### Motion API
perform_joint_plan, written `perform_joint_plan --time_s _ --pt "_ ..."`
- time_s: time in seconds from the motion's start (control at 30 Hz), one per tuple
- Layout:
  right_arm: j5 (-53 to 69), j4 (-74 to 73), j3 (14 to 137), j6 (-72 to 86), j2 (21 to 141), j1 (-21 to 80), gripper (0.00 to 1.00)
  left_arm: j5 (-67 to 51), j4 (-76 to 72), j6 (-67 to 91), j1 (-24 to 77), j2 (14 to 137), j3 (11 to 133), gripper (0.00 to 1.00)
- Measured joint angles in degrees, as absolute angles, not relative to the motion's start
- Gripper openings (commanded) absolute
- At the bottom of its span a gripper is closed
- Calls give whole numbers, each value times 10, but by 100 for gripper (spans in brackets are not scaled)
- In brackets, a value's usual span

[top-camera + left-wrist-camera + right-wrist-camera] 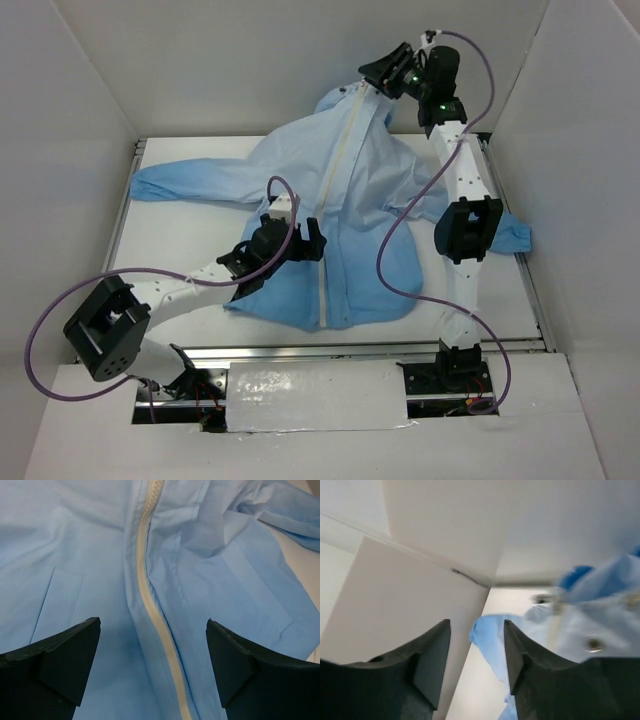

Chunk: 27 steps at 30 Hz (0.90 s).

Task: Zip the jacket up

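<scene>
The light-blue jacket [300, 170] lies spread on the table, hem toward me, its white zipper strip [335, 190] running from the hem up to the collar. My left gripper [310, 238] hovers low over the lower front, open, fingers on either side of the zipper strip [145, 575] and not touching it. My right gripper [378, 72] is raised at the far edge beside the collar, half open and letting go of it. In the right wrist view [476, 622] the jacket [590, 615] is blurred, to the right of the fingers, with one sleeve [487, 630] seen through the gap.
White enclosure walls [90, 120] stand on the left, back and right. A metal rail [380, 350] runs along the table's near edge. The jacket's left cuff [512, 237] lies beside my right arm's elbow. Purple cables [400, 230] loop over the jacket.
</scene>
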<state>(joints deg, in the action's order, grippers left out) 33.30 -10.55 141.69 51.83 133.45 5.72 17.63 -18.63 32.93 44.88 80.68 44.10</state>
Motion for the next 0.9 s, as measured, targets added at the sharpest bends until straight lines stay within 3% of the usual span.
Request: perform_joint_plan --time_s 0.07,0.1,0.27,0.4,0.5,0.7,0.9 --pt "332 -80 1429 511 1332 44 75 185 -151 335 440 814 465 99" --pt "332 -74 1430 507 1331 41 97 192 -133 338 438 813 474 99" --pt "339 -107 1416 465 1307 44 100 242 -9 372 430 784 532 100" --pt "314 -207 1322 403 1212 49 100 294 116 408 394 730 599 99" --pt "277 -276 1208 348 1081 56 100 323 188 423 336 679 644 99" --pt "183 -354 959 270 708 93 100 361 319 419 169 585 708 99" --pt "109 -385 762 255 377 102 100 403 405 378 152 507 734 99"
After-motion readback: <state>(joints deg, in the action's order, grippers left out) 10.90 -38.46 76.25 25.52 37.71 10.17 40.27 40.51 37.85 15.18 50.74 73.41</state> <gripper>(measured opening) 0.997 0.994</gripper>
